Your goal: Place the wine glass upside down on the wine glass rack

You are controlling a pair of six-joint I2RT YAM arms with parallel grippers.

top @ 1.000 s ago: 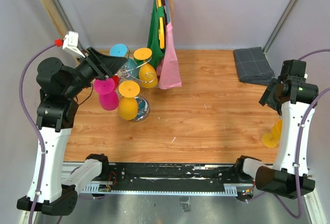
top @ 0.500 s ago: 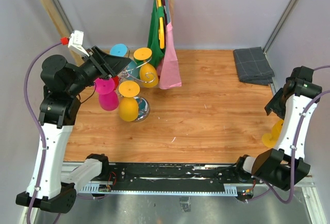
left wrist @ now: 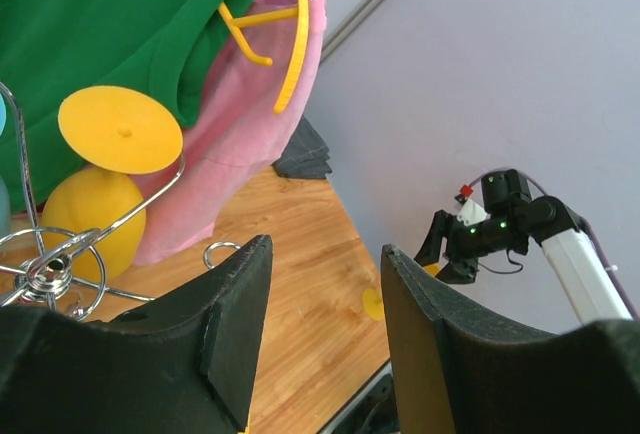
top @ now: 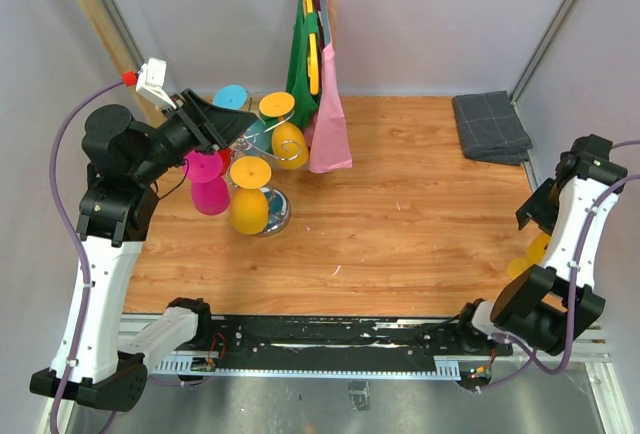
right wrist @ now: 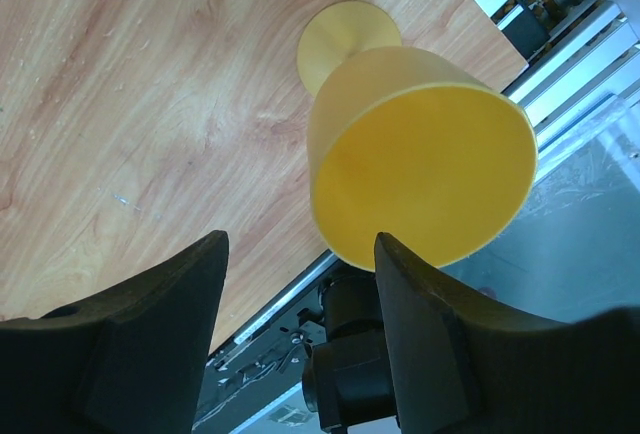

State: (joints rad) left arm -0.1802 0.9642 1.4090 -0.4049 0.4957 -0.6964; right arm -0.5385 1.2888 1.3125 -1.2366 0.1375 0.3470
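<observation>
The chrome wine glass rack (top: 270, 159) stands at the back left with pink, yellow and cyan glasses hung upside down on it; its hub shows in the left wrist view (left wrist: 52, 269). A loose yellow wine glass (top: 525, 261) stands upright at the table's right edge. In the right wrist view, the glass (right wrist: 420, 169) has its mouth facing the camera. My right gripper (right wrist: 300, 254) is open just above and beside it, touching nothing; it also shows in the top view (top: 531, 218). My left gripper (top: 236, 122) is open and empty over the rack, as the left wrist view (left wrist: 325, 264) shows.
A wooden clothes rail frame (top: 100, 14) stands at the back, with green and pink garments (top: 318, 104) on yellow hangers right of the rack. A folded grey cloth (top: 490, 126) lies at the back right. The metal rail (top: 330, 339) runs along the near edge.
My right arm has swung back towards the table's right edge, bringing its gripper down over the loose yellow glass. My left arm has barely moved by the rack.
</observation>
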